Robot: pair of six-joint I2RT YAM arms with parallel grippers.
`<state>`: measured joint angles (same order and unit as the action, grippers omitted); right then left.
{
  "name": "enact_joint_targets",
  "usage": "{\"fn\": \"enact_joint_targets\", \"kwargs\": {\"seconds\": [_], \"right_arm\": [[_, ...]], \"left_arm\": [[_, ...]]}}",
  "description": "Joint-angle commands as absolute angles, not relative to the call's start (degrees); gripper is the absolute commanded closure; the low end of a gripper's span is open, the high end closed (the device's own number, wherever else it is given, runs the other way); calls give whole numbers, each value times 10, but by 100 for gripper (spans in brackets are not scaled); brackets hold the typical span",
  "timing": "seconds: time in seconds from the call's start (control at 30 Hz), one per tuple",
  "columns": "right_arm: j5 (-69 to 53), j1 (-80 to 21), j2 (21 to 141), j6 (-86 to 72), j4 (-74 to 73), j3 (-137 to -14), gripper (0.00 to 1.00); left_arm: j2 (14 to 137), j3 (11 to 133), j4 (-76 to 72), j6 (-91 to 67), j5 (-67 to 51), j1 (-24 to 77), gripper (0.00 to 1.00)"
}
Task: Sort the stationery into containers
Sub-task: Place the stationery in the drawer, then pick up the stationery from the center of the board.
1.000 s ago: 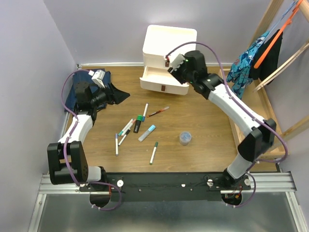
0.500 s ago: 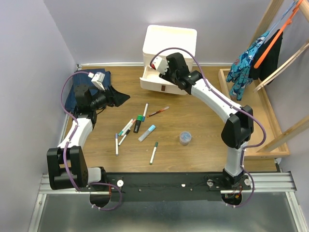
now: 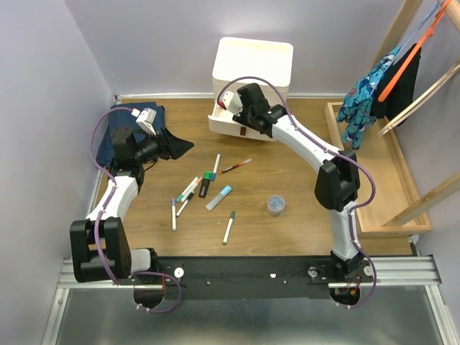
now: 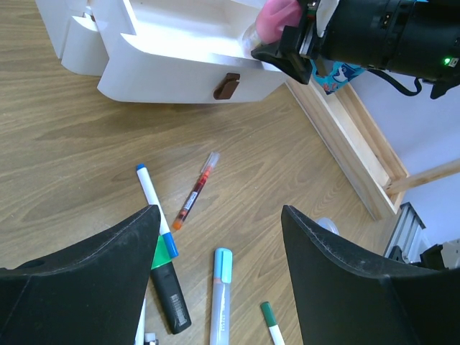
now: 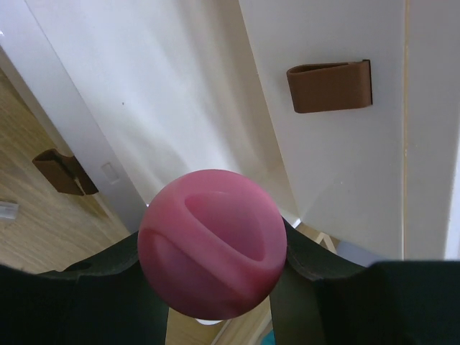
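Note:
My right gripper (image 3: 231, 106) is shut on a pink round thing, likely a pencil sharpener, which also shows in the left wrist view (image 4: 279, 14). It holds the thing over the pulled-out bottom drawer (image 3: 228, 122) of the cream-white cabinet (image 3: 253, 61). The brown drawer handles (image 5: 330, 86) are close by. Several pens and markers (image 3: 205, 185) lie scattered on the wooden table, among them a red pen (image 4: 194, 192) and a light-blue-capped marker (image 4: 220, 295). A small clear jar (image 3: 276, 205) stands to their right. My left gripper (image 3: 180, 144) is open and empty, left of the pens.
Folded blue jeans (image 3: 118, 126) lie at the far left under the left arm. A shallow wooden tray (image 3: 374, 180) runs along the right side. Clothes (image 3: 366, 93) hang on a wooden rack at the back right. A wall stands behind the cabinet.
My right arm has swung left and down from beside the cabinet's right corner to over the open bottom drawer, with the pink thing in it. The left arm has barely moved.

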<state>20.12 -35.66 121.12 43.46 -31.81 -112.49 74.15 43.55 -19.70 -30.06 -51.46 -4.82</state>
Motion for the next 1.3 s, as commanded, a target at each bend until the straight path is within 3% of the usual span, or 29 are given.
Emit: {"fn": "enact_joint_targets", "kwargs": {"seconds": [0.0, 0.2, 0.4, 0.7, 0.87, 1.07, 1.27], "right_arm": [[221, -358, 1218, 411, -326, -1155, 54], [232, -357, 1209, 400, -313, -1161, 39], [234, -358, 1200, 390, -308, -1153, 31], [211, -358, 1148, 331, -337, -1149, 31], [50, -356, 1034, 301, -452, -1070, 27], [-126, -356, 938, 359, -657, -935, 23], [-179, -356, 875, 463, -655, -777, 18]], "left_arm": [[732, 432, -208, -292, -507, -51, 23], [730, 428, -207, -288, -505, -54, 22], [732, 432, -207, -288, -504, -54, 22], [729, 431, -207, -294, -504, -54, 22], [722, 435, -194, -291, -508, -54, 22], [733, 461, -99, -247, -511, -54, 7], [744, 469, -89, -240, -530, -54, 3]]}}
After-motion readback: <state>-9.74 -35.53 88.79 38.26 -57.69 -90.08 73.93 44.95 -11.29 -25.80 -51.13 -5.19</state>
